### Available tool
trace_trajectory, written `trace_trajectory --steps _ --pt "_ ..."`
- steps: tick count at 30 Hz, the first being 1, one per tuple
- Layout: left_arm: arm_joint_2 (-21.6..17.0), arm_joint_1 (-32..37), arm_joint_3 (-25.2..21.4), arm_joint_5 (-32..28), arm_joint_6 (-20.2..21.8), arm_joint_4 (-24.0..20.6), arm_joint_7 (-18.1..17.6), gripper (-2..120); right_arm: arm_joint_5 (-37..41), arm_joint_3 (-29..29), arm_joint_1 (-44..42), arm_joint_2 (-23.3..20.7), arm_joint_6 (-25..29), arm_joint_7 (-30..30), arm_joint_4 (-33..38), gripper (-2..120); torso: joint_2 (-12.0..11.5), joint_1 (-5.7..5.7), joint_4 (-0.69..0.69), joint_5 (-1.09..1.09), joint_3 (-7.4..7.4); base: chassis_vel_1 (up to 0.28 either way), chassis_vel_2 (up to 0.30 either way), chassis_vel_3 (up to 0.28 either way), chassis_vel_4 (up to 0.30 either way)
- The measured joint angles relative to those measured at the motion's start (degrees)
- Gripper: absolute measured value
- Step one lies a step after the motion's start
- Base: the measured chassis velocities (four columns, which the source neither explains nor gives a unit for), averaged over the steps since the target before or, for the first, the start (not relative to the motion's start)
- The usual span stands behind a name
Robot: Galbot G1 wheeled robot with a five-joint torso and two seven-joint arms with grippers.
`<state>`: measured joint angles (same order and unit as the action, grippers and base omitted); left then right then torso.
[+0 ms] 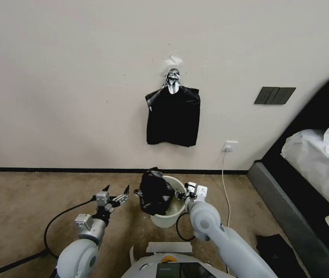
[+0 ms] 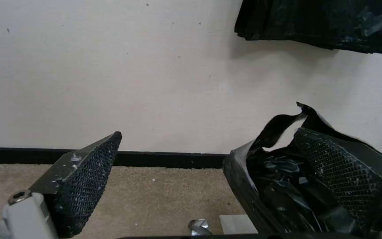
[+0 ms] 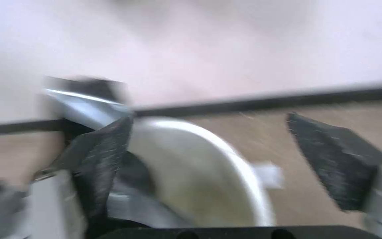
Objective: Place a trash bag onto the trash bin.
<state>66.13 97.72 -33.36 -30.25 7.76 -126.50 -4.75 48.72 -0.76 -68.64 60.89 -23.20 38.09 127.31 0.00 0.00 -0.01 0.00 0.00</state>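
Note:
The trash bin [image 1: 172, 216], a small off-white bucket, stands on the carpet near the wall. The glossy black trash bag [image 1: 154, 193] is bunched over its left rim and hangs partly inside. My left gripper [image 1: 115, 191] hovers open just left of the bag, not holding it. In the left wrist view the crinkled trash bag [image 2: 266, 172] lies behind one of the fingers [image 2: 337, 169]. My right gripper [image 1: 183, 194] sits open at the bin's right rim. In the right wrist view the right gripper [image 3: 209, 119] straddles the trash bin [image 3: 200, 159]; that view is blurred by motion.
A bundle of black bags [image 1: 173, 116] hangs on the wall under silver tape [image 1: 172, 79]. A bed [image 1: 319, 162] stands to the right, with a flat black folded piece [image 1: 278, 251] on the floor before it. A white cable [image 1: 226, 185] runs down from an outlet [image 1: 230, 146].

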Motion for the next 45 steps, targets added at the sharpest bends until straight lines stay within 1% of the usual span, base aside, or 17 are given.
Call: trace_trajectory --steps 2,7,15,20,21,23,26,28,29,30,32,35,37,38,41,42,45 --pt "0.17 0.00 0.14 0.00 -0.03 0.09 -0.05 100 1.27 0.95 -1.21 -1.12 0.31 -5.33 1.12 99 0.00 0.00 0.01 0.00 0.00 0.000 0.000 0.000 0.000" --pt "0.67 0.30 0.37 0.11 -0.18 -0.03 -0.14 100 4.61 0.54 -0.29 -2.78 -1.10 -11.65 -0.57 100 0.00 0.00 0.01 0.00 0.00 0.000 0.000 0.000 0.000" --pt "1.58 1.78 0.27 0.46 -0.48 -0.73 -0.18 100 9.19 -3.06 5.41 -2.41 -1.94 -12.93 -7.34 100 0.00 0.00 0.02 0.01 0.01 0.000 0.000 0.000 0.000" --pt "2.00 2.06 0.29 0.65 -0.58 -0.99 -0.19 100 9.95 -4.00 5.69 -2.31 -2.55 -12.81 -8.99 100 0.00 0.00 0.01 0.00 0.00 0.000 0.000 0.000 0.000" --pt "2.00 1.95 0.34 0.66 -0.58 -1.00 -0.19 100 9.83 -4.34 5.59 -2.29 -2.57 -12.87 -9.52 94 0.00 0.00 0.01 0.00 0.01 0.000 0.000 0.000 0.000" --pt "1.99 1.79 0.42 0.66 -0.58 -1.00 -0.19 100 9.61 -4.62 5.52 -2.24 -2.57 -12.93 -9.89 92 0.00 0.00 0.01 0.00 0.01 0.000 0.000 0.000 0.000" --pt "1.58 1.02 0.97 0.15 -0.58 -1.01 -0.14 100 9.41 -5.08 5.41 -1.90 -2.53 -12.96 -10.00 76 0.00 0.00 0.01 0.00 0.01 0.000 0.000 0.000 0.000" --pt "1.38 0.68 1.10 -0.57 -0.68 -0.96 0.22 100 9.50 -5.12 5.39 -1.87 -2.52 -12.90 -9.64 71 0.00 0.00 0.01 0.00 0.01 0.000 0.000 0.000 0.000" --pt "0.92 0.13 1.34 -1.90 -1.44 -0.56 1.21 100 9.56 -5.21 5.35 -1.86 -2.46 -12.78 -9.20 65 0.00 0.00 0.01 -0.01 0.00 0.000 0.000 0.000 0.000" --pt "0.92 0.13 1.34 -1.90 -1.44 -0.56 1.21 100 9.56 -5.21 5.35 -1.86 -2.46 -12.78 -9.20 65 0.00 0.00 0.01 -0.01 0.00 0.000 0.000 0.000 0.000" --pt "-0.06 -1.29 2.22 -2.75 -4.06 0.72 2.42 100 9.51 -5.40 5.26 -1.90 -2.28 -12.58 -8.85 54 0.00 0.00 0.01 0.00 0.00 0.000 0.000 0.000 0.000" --pt "-1.15 -2.65 2.87 -2.01 -4.41 1.78 2.78 100 9.29 -5.50 5.23 -1.90 -1.99 -12.37 -8.74 45 0.00 0.00 0.00 -0.01 0.01 0.000 0.000 0.000 0.000" --pt "-2.18 -4.15 3.83 -1.44 -2.27 2.33 1.84 100 8.73 -5.56 5.10 -1.88 -1.69 -12.27 -8.53 36 0.00 0.00 0.02 0.00 0.01 0.000 0.000 0.000 0.000" --pt "-2.18 -4.15 3.83 -1.44 -2.27 2.33 1.84 100 8.73 -5.56 5.10 -1.88 -1.69 -12.27 -8.53 36 0.00 0.00 0.02 0.00 0.01 0.000 0.000 0.000 0.000" --pt "-3.79 -7.55 6.63 -1.96 3.01 3.52 -0.31 100 7.88 -5.62 4.68 -1.86 -1.38 -12.18 -8.12 22 0.00 0.00 0.02 0.00 0.01 0.000 0.000 0.000 0.000" --pt "-3.79 -7.55 6.63 -1.96 3.01 3.52 -0.31 100 7.88 -5.62 4.68 -1.86 -1.38 -12.18 -8.12 22 0.00 0.00 0.02 0.00 0.01 0.000 0.000 0.000 0.000" --pt "-5.05 -11.16 9.90 -4.07 9.64 5.04 0.06 100 7.36 -5.63 4.28 -1.90 -1.32 -12.11 -7.38 8 0.00 0.00 0.00 0.00 0.01 0.000 0.000 0.000 0.000"
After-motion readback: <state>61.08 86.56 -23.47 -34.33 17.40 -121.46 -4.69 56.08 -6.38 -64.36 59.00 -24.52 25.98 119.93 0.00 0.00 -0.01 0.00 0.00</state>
